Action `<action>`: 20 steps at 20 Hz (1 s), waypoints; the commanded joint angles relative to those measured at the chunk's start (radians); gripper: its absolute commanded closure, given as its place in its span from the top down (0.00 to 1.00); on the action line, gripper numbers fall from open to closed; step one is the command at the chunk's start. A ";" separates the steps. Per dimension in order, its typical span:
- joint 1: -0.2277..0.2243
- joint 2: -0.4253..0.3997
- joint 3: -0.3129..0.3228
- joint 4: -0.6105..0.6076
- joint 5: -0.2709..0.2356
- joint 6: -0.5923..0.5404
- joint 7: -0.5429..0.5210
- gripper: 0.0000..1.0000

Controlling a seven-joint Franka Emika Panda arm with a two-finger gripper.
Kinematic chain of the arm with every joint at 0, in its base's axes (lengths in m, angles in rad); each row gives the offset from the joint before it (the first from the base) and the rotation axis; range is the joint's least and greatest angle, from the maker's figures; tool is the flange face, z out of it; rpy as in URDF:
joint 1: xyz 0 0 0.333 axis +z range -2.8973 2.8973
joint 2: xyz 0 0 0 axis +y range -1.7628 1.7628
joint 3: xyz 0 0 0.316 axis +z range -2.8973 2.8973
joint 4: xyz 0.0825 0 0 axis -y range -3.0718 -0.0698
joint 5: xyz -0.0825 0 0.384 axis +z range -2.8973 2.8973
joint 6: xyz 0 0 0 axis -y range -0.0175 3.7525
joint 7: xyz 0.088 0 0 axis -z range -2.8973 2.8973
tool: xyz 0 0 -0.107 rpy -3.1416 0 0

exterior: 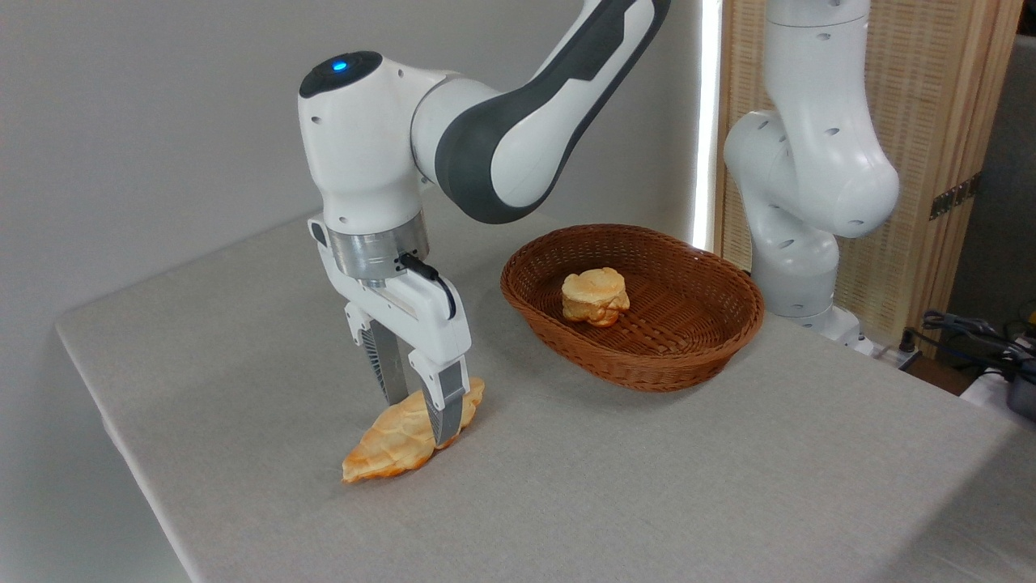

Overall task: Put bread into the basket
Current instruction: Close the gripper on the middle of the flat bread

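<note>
The bread [396,441], a long golden-orange leaf-shaped pastry, lies on the grey table at the front left, and its left tip touches the cloth. My gripper [421,417] reaches straight down over its right half, one finger on each long side. The fingers [447,405] are wide open, so the gripper is not shut on the bread. The far fingertip is hidden behind the pastry. The basket [712,340], an oval reddish-brown wicker one, stands to the right and further back, well apart from the gripper.
A small round pale-golden bun [596,296] sits inside the basket, left of its middle. The arm's white base [801,267] rises just behind the basket's right end. The table's front-left edge [121,453] runs close to the bread. Cables [971,340] lie at the far right.
</note>
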 commanded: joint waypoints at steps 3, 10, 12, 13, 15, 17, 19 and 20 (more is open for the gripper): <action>-0.003 0.008 0.006 -0.004 0.015 0.034 -0.005 0.93; -0.003 0.008 0.006 -0.004 0.015 0.043 0.000 0.49; -0.003 0.006 0.006 -0.004 0.015 0.043 0.000 0.49; -0.003 0.006 0.006 -0.004 0.015 0.040 0.000 0.49; -0.003 0.005 0.006 -0.004 0.015 0.040 0.000 0.49; -0.003 0.005 0.006 -0.004 0.015 0.040 0.000 0.50; -0.003 0.000 0.007 -0.003 0.015 0.038 0.000 0.50; -0.003 -0.007 0.015 -0.001 0.013 0.038 0.000 0.50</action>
